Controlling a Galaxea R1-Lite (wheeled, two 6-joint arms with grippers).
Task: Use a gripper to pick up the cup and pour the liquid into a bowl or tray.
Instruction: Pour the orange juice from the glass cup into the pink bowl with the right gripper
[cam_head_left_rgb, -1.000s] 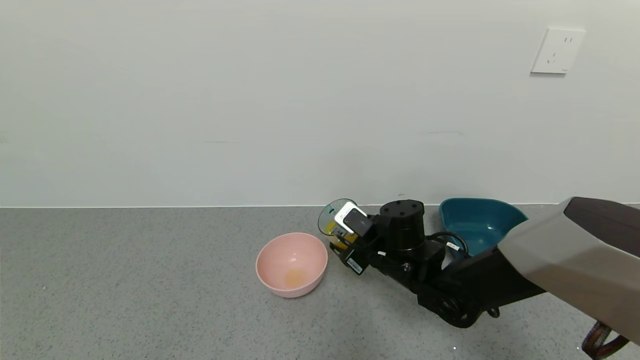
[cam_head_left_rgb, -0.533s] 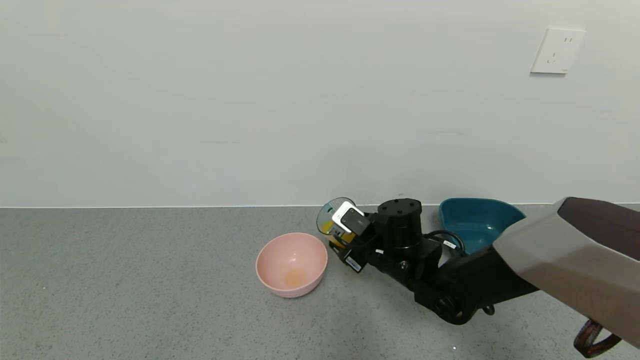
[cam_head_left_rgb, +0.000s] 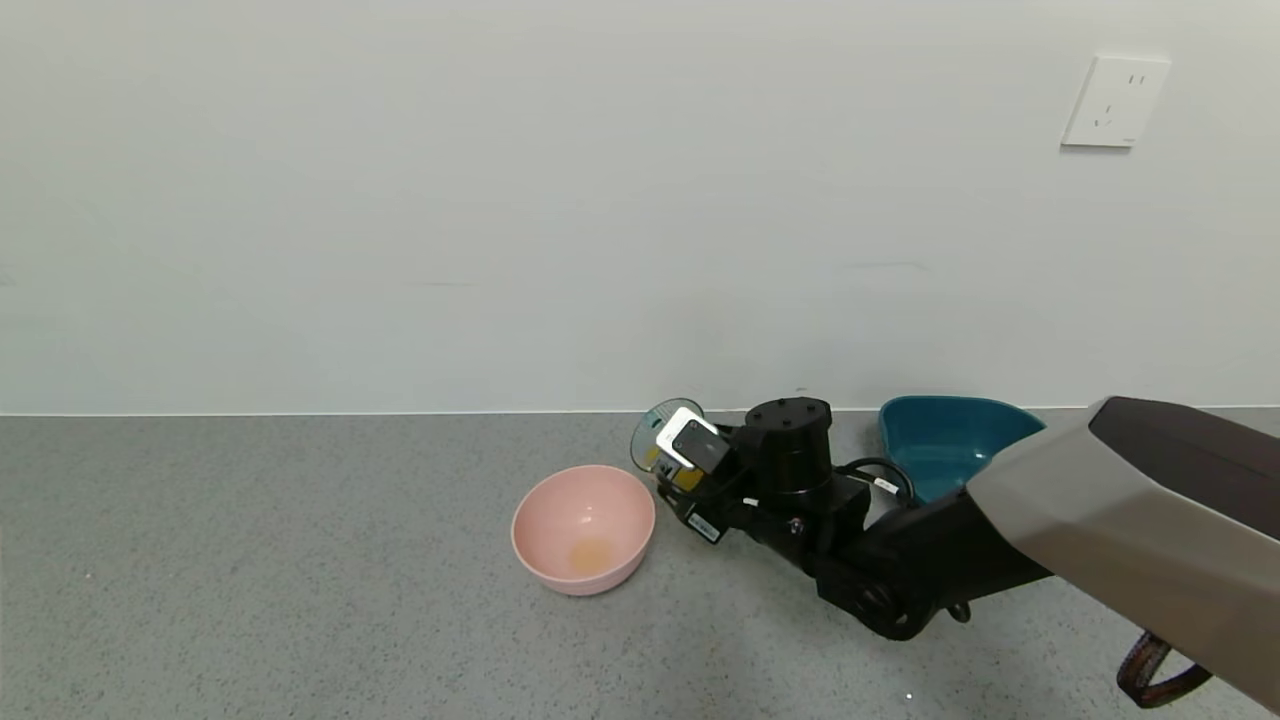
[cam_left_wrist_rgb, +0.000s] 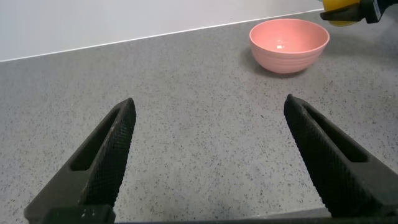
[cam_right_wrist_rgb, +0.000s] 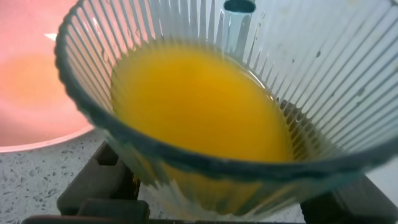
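Note:
My right gripper (cam_head_left_rgb: 670, 472) is shut on the cup (cam_head_left_rgb: 652, 430), a ribbed translucent blue-green tumbler, and holds it tilted just right of the pink bowl (cam_head_left_rgb: 540, 565). The right wrist view shows the orange-yellow liquid (cam_right_wrist_rgb: 199, 99) filling much of the cup (cam_right_wrist_rgb: 323, 62), with the bowl (cam_right_wrist_rgb: 31, 93) beyond its rim. A little orange liquid (cam_head_left_rgb: 590, 555) lies in the bowl's bottom. My left gripper (cam_left_wrist_rgb: 208, 106) is open and empty above the grey counter, with the bowl (cam_left_wrist_rgb: 289, 53) far ahead of it.
A dark teal tray (cam_head_left_rgb: 950, 440) stands against the wall behind my right arm. The white wall runs close behind the cup. Grey speckled counter (cam_head_left_rgb: 250, 560) stretches left of the bowl.
My right arm has barely moved, still holding the tilted cup. The bowl has not moved.

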